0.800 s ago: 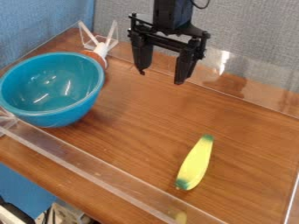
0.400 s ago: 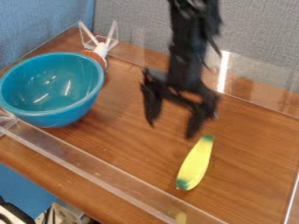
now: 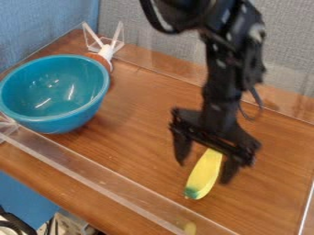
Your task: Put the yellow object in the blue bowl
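- I had the gripper (image 3: 216, 149) pointing straight down over the yellow banana-shaped piece (image 3: 204, 175), jaws spread wide, one finger on each side of its upper end, nothing held.
- The piece lay flat on the wooden tabletop (image 3: 123, 128), near the front right, close to the clear acrylic wall (image 3: 92, 179); the teal-blue bowl (image 3: 51, 92) sat well apart at the left.
- Risk: I was straddling the end, not the middle. Closing there could have let the piece pivot or squirt out.
- Risk: the piece was curved and smooth-looking; the fingers might have slipped along it.
- Risk: if I was too low, fingertips could have jammed on the wood; I couldn't tell whether they touched it.
- Risk: a loose end grip might have dropped it on the long carry to the bowl.
- Risk: a nudge could have pushed it against the front wall.
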Controlling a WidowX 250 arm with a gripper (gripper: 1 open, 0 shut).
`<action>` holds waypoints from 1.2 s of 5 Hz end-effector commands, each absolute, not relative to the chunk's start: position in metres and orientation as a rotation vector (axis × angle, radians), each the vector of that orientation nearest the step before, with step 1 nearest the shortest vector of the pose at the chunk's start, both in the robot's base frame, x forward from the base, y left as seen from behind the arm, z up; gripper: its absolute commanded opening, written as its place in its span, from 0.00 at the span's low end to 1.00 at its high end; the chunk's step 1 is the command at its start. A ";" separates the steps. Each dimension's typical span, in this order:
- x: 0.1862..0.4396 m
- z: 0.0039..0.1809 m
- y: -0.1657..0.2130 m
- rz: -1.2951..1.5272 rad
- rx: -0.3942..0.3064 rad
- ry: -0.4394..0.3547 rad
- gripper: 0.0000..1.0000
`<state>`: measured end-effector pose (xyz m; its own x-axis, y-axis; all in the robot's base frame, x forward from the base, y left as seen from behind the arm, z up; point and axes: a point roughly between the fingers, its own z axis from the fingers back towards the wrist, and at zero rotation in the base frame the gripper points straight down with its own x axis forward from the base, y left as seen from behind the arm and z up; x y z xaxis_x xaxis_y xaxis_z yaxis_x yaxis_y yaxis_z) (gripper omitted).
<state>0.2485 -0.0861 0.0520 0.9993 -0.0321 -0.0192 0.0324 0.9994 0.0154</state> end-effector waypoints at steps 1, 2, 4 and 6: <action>0.250 0.048 -0.093 -0.062 0.013 -0.038 1.00; 0.254 0.036 -0.092 -0.060 0.020 -0.045 1.00; 0.265 0.030 -0.086 -0.050 0.024 -0.055 1.00; 0.268 0.027 -0.081 -0.037 0.031 -0.055 1.00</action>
